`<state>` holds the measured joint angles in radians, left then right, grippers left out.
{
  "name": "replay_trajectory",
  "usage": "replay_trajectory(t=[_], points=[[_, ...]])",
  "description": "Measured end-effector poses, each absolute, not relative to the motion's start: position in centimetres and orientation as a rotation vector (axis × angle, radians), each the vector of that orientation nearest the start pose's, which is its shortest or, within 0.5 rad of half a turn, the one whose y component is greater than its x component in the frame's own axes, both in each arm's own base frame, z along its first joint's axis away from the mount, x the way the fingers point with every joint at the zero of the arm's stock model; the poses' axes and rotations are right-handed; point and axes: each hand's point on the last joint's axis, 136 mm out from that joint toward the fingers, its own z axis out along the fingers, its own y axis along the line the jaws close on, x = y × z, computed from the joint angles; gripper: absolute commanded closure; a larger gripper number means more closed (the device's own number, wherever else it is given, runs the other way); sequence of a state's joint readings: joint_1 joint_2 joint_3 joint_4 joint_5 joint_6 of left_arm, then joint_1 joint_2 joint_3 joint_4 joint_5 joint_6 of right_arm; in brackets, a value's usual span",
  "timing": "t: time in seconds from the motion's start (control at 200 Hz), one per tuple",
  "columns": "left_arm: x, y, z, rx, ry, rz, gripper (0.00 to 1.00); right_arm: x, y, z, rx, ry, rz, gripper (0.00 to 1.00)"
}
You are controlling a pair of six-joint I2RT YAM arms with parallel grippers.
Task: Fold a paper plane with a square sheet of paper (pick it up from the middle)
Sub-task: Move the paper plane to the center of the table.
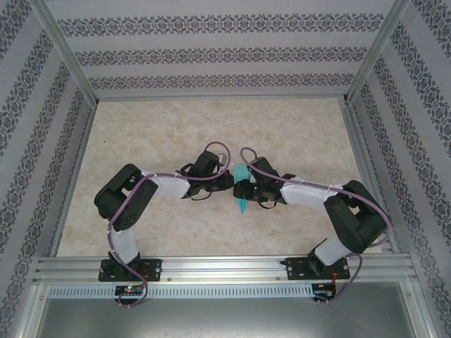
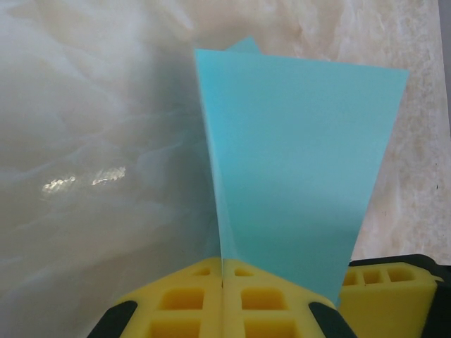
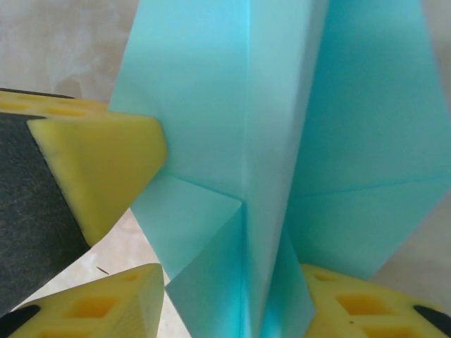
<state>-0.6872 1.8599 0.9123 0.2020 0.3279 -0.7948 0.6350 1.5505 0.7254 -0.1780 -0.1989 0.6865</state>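
The teal paper plane [image 1: 242, 191], a sheet folded into a narrow dart, hangs between the two grippers at the table's middle, its sharp tip toward the near edge. My left gripper [image 1: 229, 184] is shut on it. In the left wrist view the yellow pads [image 2: 176, 303] meet on the paper's folded edge, and a wing [image 2: 296, 162] fans up to the right. My right gripper [image 3: 236, 299] stands open, its fingers [image 3: 106, 310] either side of the centre ridge [image 3: 271, 176]. The left gripper's pad [image 3: 99, 162] touches the paper at the upper left.
The marble-look table [image 1: 176, 134] is bounded by an aluminium frame and patterned walls [image 1: 211, 56]. The arms' bases sit on the rail [image 1: 225, 267] at the near edge. Purple cables [image 1: 218, 151] loop over both wrists.
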Motion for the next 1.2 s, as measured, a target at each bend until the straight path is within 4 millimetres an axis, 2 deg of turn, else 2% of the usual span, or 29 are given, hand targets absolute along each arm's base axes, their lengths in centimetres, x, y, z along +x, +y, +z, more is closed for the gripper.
replay_trajectory(t=[0.215, 0.355, 0.425, 0.515, 0.619, 0.864, 1.014, 1.199], points=[[32.1, -33.5, 4.2, 0.047, 2.545, -1.06, 1.0, 27.1, 23.5, 3.6, 0.019, 2.725, 0.652, 0.82], [32.1, -33.5, 4.2, 0.047, 2.545, -1.06, 0.87, 27.2, 23.4, 3.1, 0.027, 2.747, 0.605, 0.92], [32.1, -33.4, 4.1, 0.043, 2.551, -1.056, 0.82, 27.2, 23.2, 3.0, 0.031, 2.759, 0.58, 0.94], [32.2, -32.8, 3.8, 0.024, 2.568, -1.029, 0.72, 27.3, 22.8, 3.1, 0.032, 2.769, 0.535, 0.95], [32.8, -31.1, 4.0, -0.034, 2.584, -0.971, 0.63, 27.4, 22.5, 3.5, 0.007, 2.775, 0.471, 0.92], [34.9, -24.7, 5.9, -0.249, 2.566, -0.715, 0.4, 28.3, 21.5, 4.7, -0.048, 2.775, 0.302, 0.87], [34.6, -21.9, 5.6, -0.328, 2.591, -0.551, 0.3, 28.8, 21.3, 3.5, -0.071, 2.812, 0.217, 0.83], [34.0, -19.9, 5.2, -0.369, 2.61, -0.417, 0.21, 28.7, 21.7, 2.3, -0.106, 2.848, 0.16, 0.77]])
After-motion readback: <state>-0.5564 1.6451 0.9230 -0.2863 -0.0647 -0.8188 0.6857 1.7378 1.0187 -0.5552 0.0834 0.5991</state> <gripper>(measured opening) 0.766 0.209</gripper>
